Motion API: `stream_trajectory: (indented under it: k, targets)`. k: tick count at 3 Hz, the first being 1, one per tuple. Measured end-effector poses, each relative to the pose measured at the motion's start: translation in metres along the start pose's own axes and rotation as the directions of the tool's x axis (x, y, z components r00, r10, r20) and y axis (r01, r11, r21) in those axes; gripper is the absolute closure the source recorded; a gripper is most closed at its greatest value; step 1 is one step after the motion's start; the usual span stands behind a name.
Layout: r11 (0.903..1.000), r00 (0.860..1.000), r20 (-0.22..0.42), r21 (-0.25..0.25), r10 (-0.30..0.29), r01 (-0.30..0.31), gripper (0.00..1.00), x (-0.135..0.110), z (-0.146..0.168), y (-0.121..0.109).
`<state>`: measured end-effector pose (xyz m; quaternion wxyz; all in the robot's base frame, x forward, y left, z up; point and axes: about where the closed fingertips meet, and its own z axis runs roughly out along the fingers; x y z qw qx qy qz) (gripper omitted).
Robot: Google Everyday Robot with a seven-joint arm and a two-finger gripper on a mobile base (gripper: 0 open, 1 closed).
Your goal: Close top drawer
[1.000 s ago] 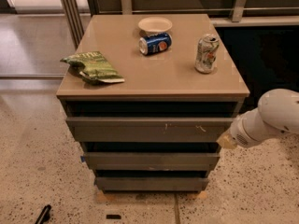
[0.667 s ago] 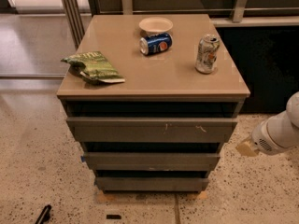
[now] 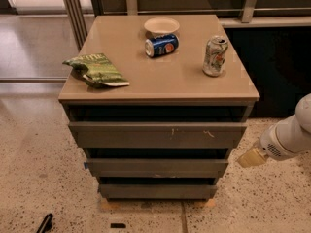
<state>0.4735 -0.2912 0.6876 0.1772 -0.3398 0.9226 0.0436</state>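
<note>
The top drawer [image 3: 155, 134] is a wide grey front with pale scratches right of centre. It stands a little out from the cabinet, with a dark gap above it. My gripper [image 3: 249, 158] is at the right, low beside the cabinet, level with the gap under the top drawer and apart from it. The white arm [image 3: 291, 135] reaches in from the right edge.
Two lower grey drawer fronts [image 3: 156, 167] sit below. On the tan cabinet top [image 3: 160, 67] lie a green chip bag [image 3: 96, 70], a white bowl [image 3: 161, 26], a blue can on its side [image 3: 161, 45] and an upright can [image 3: 215, 56]. Speckled floor surrounds the cabinet.
My arm and gripper have drawn back to the right, away from the drawer's right end. The drawer looks unchanged.
</note>
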Motion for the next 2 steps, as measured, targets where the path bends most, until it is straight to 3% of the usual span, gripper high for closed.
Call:
stream_trajectory:
  k: [1,2]
  targets:
    - [1.0000,1.000,0.000,0.000,0.000,0.000,0.00,0.0000,0.0000,0.0000]
    - [1.0000,1.000,0.000,0.000,0.000,0.000,0.00,0.0000,0.0000,0.0000]
